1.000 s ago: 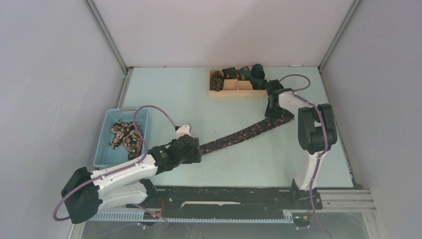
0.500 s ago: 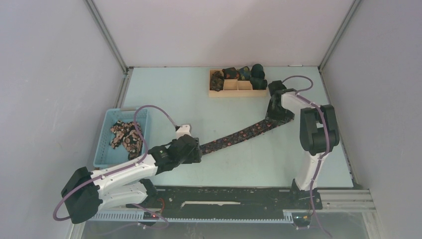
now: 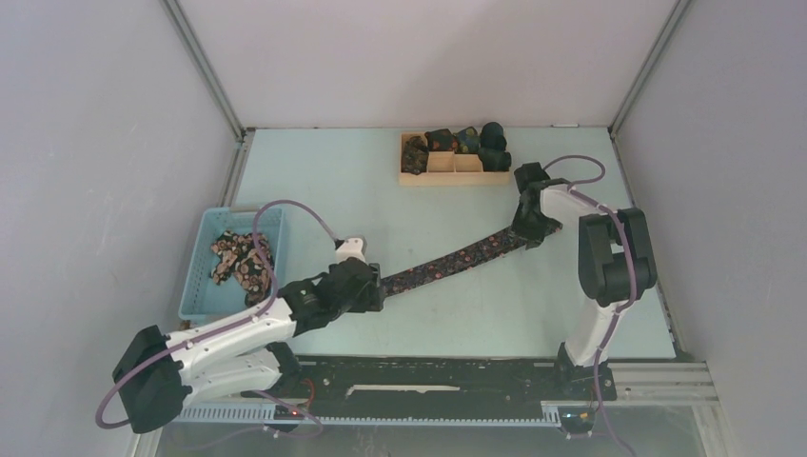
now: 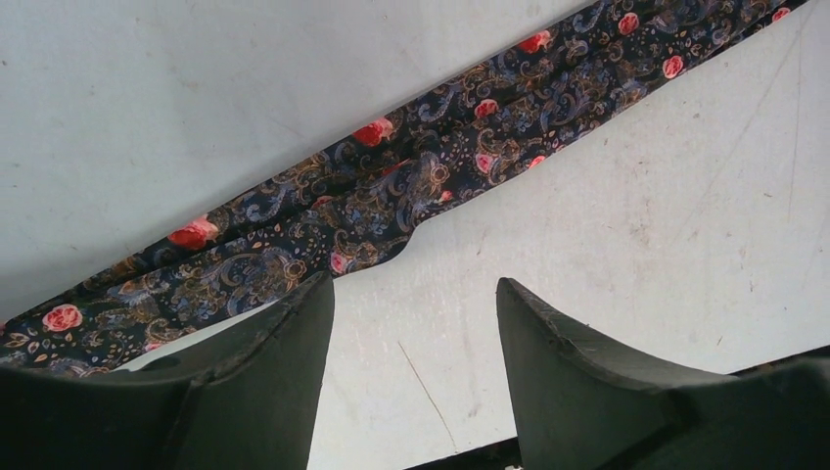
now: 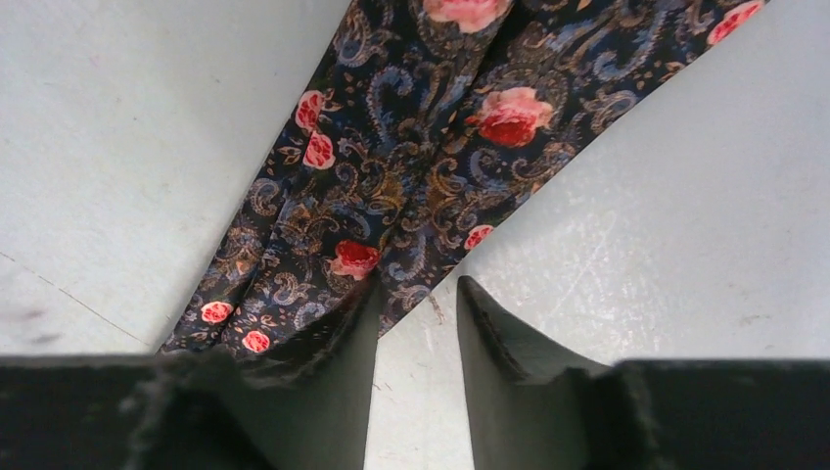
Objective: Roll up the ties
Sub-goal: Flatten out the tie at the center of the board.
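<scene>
One dark floral tie (image 3: 447, 262) lies flat and stretched out diagonally across the middle of the table. My left gripper (image 3: 378, 288) is at its near-left end, low over the table. In the left wrist view the tie (image 4: 421, 176) runs just beyond the open left gripper (image 4: 411, 284), with bare table between the fingers. My right gripper (image 3: 531, 231) is at the tie's far-right wide end. In the right wrist view its jaws (image 5: 416, 284) stand narrowly apart over bare table, with the tie (image 5: 411, 176) beside and under the left finger (image 5: 333, 362).
A light-blue basket (image 3: 203, 233) at the left holds more crumpled ties (image 3: 240, 259). A wooden divided tray (image 3: 455, 172) at the back holds several rolled ties (image 3: 466, 141). Grey walls enclose the table on three sides.
My right gripper has moved slightly nearer along the tie's wide end. The tie lies almost where it was. My left arm has shifted slightly toward the near left.
</scene>
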